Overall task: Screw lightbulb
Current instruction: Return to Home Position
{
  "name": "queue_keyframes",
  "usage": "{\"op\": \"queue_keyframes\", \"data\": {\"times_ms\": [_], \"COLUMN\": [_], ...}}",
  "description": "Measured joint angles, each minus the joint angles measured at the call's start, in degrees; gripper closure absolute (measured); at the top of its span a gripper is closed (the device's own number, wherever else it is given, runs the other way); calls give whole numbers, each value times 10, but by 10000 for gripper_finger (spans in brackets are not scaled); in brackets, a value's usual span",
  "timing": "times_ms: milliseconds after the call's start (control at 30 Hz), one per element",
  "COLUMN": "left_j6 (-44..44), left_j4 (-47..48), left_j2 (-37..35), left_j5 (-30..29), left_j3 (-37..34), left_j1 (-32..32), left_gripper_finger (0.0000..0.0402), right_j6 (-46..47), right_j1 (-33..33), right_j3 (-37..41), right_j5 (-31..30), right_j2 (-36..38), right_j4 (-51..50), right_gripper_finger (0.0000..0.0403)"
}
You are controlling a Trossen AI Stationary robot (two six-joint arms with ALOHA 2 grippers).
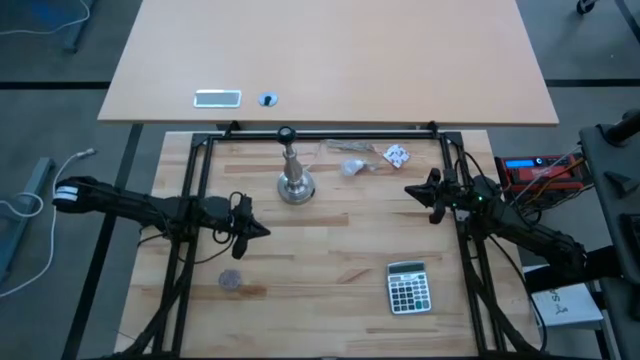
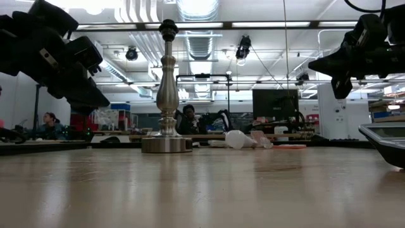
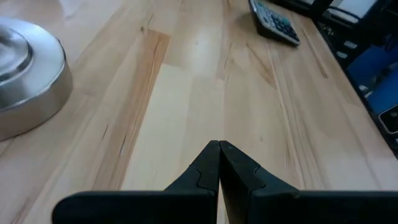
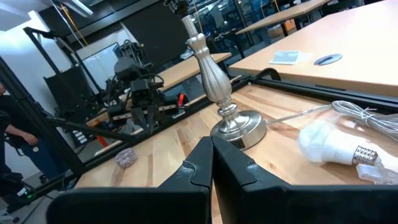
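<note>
The white frosted lightbulb (image 4: 326, 145) lies on its side on the wooden table near the far edge, its grey screw base (image 4: 367, 156) pointing away from the stand; it also shows in the high view (image 1: 352, 167) and low view (image 2: 237, 139). The silver stand (image 1: 294, 180) stands upright on its round base (image 4: 239, 129) left of the bulb. My left gripper (image 1: 262, 229) is shut and empty above the table, near side of the stand. My right gripper (image 1: 410, 190) is shut and empty, right of the bulb.
A calculator (image 1: 408, 286) lies at the near right. A small grey lump (image 1: 230, 280) lies at the near left. A patterned paper scrap (image 1: 396, 154) and a clear cord (image 4: 348, 109) lie by the bulb. A second table (image 1: 330, 60) stands beyond the far edge.
</note>
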State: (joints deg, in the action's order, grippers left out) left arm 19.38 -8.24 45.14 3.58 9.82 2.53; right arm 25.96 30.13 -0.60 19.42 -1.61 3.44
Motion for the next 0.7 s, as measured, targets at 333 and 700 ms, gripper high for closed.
{"op": "queue_keyframes", "data": {"times_ms": [333, 700], "left_j6": [0, 0], "left_j4": [2, 0], "left_j2": [18, 29], "left_j5": [0, 0], "left_j3": [0, 0], "left_j1": [0, 0], "left_gripper_finger": [402, 401], "right_j6": [0, 0], "right_j1": [0, 0], "right_j3": [0, 0], "right_j5": [0, 0], "right_j2": [0, 0], "right_j4": [0, 0], "right_gripper_finger": [403, 403]}}
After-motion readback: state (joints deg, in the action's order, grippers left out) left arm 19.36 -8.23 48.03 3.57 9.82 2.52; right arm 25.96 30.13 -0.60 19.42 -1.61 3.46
